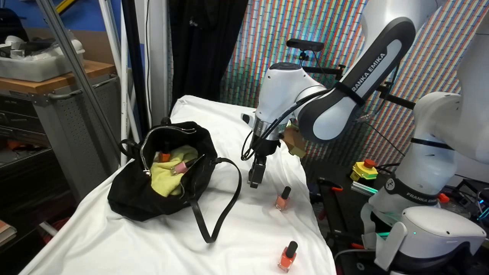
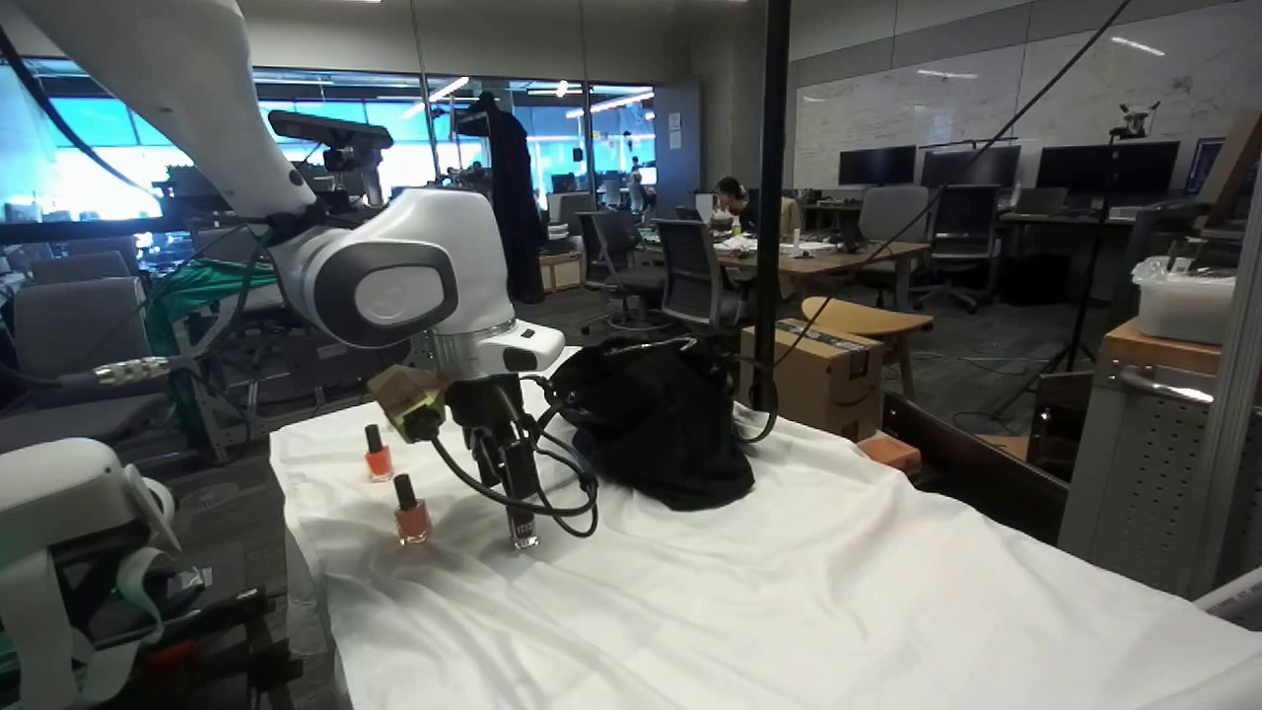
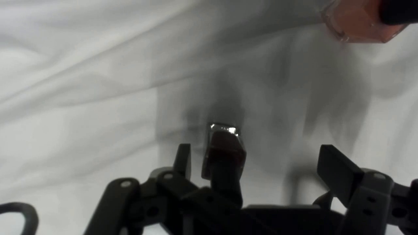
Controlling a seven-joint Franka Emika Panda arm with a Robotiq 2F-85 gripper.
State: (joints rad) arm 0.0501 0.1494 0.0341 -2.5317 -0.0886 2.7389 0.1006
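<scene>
"How's the Robotiq gripper (image 3: 255,158)?"
"Jaws spread wide; the dark red nail-polish bottle (image 3: 227,152) stands between them on white cloth (image 3: 81,130)."
"And around that?"
"Peach nail-polish bottle (image 1: 282,203) to 1 side, black handbag (image 1: 133,198) opposite."

Panda arm (image 1: 330,118) is folded over in a big arch, with the top cut off by the frame in an exterior view. Base (image 1: 439,225) sits low, forearm (image 1: 372,72) slants down from up high, and the wrist (image 1: 280,91) hangs pretty much vertical. Gripper (image 3: 254,156) points downward, and the wrist view shows its fingers (image 3: 339,173) spread nice and wide, well apart.
</scene>
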